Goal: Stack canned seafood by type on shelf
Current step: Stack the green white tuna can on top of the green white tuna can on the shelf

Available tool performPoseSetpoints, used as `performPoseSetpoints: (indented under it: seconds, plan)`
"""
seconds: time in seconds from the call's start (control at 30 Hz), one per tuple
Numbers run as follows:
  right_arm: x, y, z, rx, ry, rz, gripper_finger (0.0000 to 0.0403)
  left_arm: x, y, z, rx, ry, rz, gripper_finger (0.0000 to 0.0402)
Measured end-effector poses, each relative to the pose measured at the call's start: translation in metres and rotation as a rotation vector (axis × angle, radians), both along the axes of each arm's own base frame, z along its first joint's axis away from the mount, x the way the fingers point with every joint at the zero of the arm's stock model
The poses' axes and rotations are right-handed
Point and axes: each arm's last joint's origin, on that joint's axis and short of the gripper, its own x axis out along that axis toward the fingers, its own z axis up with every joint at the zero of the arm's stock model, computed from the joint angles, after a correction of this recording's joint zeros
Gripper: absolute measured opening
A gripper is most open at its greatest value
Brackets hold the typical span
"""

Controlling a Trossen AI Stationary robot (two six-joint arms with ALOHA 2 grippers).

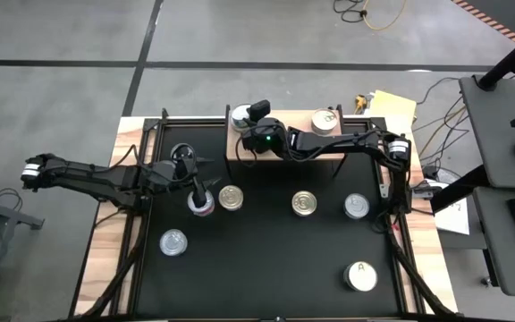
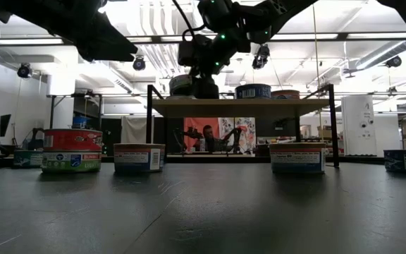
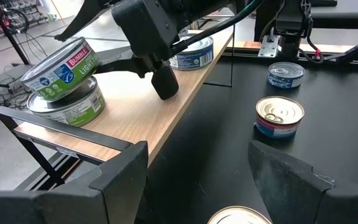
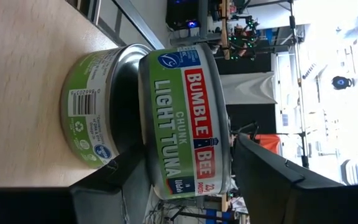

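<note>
On the wooden shelf [image 3: 135, 118] two green-labelled tins are stacked. The upper tin [image 4: 185, 124] tilts on the lower tin [image 4: 95, 106]. My right gripper [image 4: 188, 180] reaches level over the shelf [image 1: 240, 150], open, with one finger below and one above the upper tin. A blue tin [image 3: 194, 53] and another tin [image 1: 326, 122] also stand on the shelf. My left gripper [image 3: 197, 180] hangs open above a red-sided tin [image 1: 201, 206] on the table's left half, clear of it. My right gripper's lower finger [image 4: 114, 177] lies at the bottom rim [image 4: 143, 163] of the upper tin, on the side facing the gripper; whether it touches, I cannot tell. The upper finger [image 4: 272, 177] stands clear of the lid. The fingers come level from the table's right. The tin's far edge rests on the lower tin.
Loose tins stand on the black table: two gold-topped [image 1: 231, 198] [image 1: 305, 203], two silver [image 1: 357, 206] [image 1: 173, 241], and a white one marked "A" [image 1: 361, 276] at the near right. The near middle of the table is free.
</note>
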Motion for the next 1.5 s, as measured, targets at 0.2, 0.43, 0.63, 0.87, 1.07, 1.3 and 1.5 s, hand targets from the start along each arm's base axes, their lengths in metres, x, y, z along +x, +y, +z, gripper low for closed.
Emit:
performPoseSetpoints:
  seconds: [0.2, 0.43, 0.63, 0.87, 1.07, 1.3, 1.5]
  plan:
    - [0.0, 0.0, 0.001, 0.03, -0.049, -0.014, 0.0201, 0.0, 0.0, 0.0, 0.0, 0.0, 0.0, 0.026]
    - [0.0, 0.0, 0.001, 0.052, -0.074, -0.011, 0.0201, 0.0, 0.0, 0.0, -0.001, 0.0, 0.0, 0.026]
    - [0.001, 0.001, 0.006, 0.112, -0.139, 0.013, 0.0201, 0.0, 0.0, 0.0, -0.001, 0.0, 0.0, 0.026]
    - [0.003, 0.001, 0.016, 0.22, -0.197, -0.003, 0.0201, 0.0, 0.0, 0.0, -0.014, -0.006, 0.004, 0.026]
    - [0.003, 0.003, 0.022, 0.33, -0.231, -0.004, 0.0201, 0.0, 0.0, 0.0, -0.014, -0.007, 0.004, 0.026]
    - [0.002, 0.001, 0.024, 0.385, -0.254, -0.038, 0.0201, 0.0, 0.0, 0.0, -0.018, -0.008, 0.005, 0.026]
    - [0.0, -0.005, 0.022, 0.454, -0.295, -0.046, 0.0201, 0.0, 0.0, 0.0, -0.019, -0.009, 0.006, 0.026]
